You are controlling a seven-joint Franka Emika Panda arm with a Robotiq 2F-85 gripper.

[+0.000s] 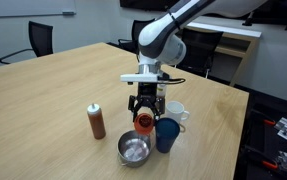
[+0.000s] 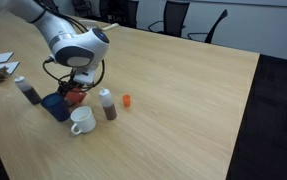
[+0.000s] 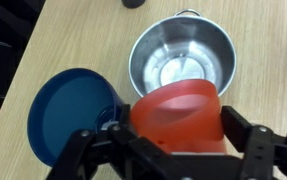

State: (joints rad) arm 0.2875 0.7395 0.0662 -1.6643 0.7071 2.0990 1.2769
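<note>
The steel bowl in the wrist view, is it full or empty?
Empty: the steel bowl shows its bare, shiny bottom, and nothing lies inside. The gripper holds the orange cup close by.

One table [image 1: 43, 100] carries everything counted here. There are two handleless cups, one orange-red cup [image 3: 178, 115] and one blue cup [image 1: 167, 135], both just beside the single white mug [image 1: 176, 113]. One steel bowl [image 1: 134, 150] sits near the mug. Two bottles show in an exterior view: one brown bottle [image 2: 107, 104] just beside the mug and one dark bottle [image 2: 26, 90] farther from it. One small orange piece [image 2: 126, 100] lies near the mug. Several office chairs [image 2: 173, 15] stand well apart from the mug.
</note>
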